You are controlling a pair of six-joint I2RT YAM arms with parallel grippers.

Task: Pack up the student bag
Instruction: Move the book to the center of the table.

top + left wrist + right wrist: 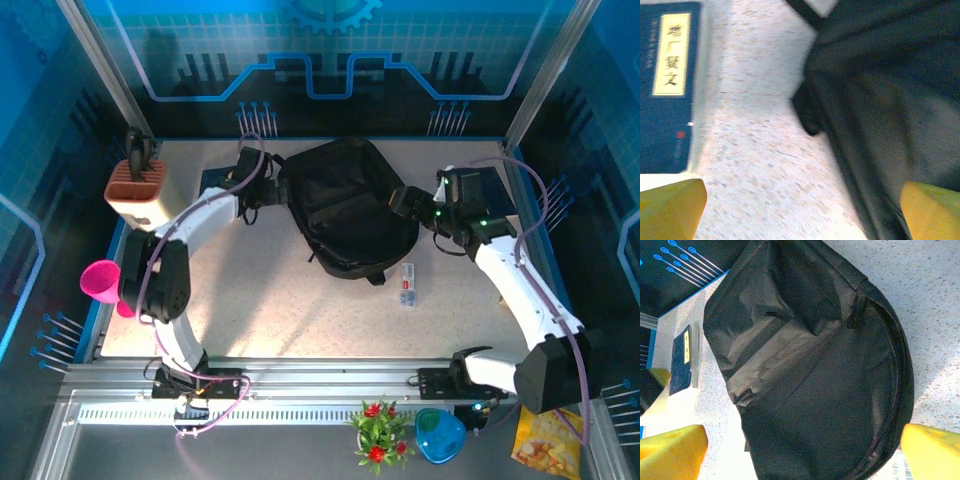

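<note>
The student bag (345, 205) is a black fabric backpack lying flat in the middle of the table. My left gripper (266, 190) is at the bag's left edge. In the left wrist view it (802, 215) is open, its yellow fingertips (670, 210) wide apart over bare tabletop and the bag's edge (890, 100), with nothing held. My right gripper (405, 203) is at the bag's right side. In the right wrist view it (802, 455) is open too, hanging over the bag's zipped panel (815, 365) with nothing between its yellow fingertips (935, 452).
A blue book (667, 85) lies left of the bag, also seen as the book (682, 360). A small white and red packet (407, 283) lies near the bag's front. An orange pen holder (137, 190) and a pink cup (100, 280) stand at the left edge.
</note>
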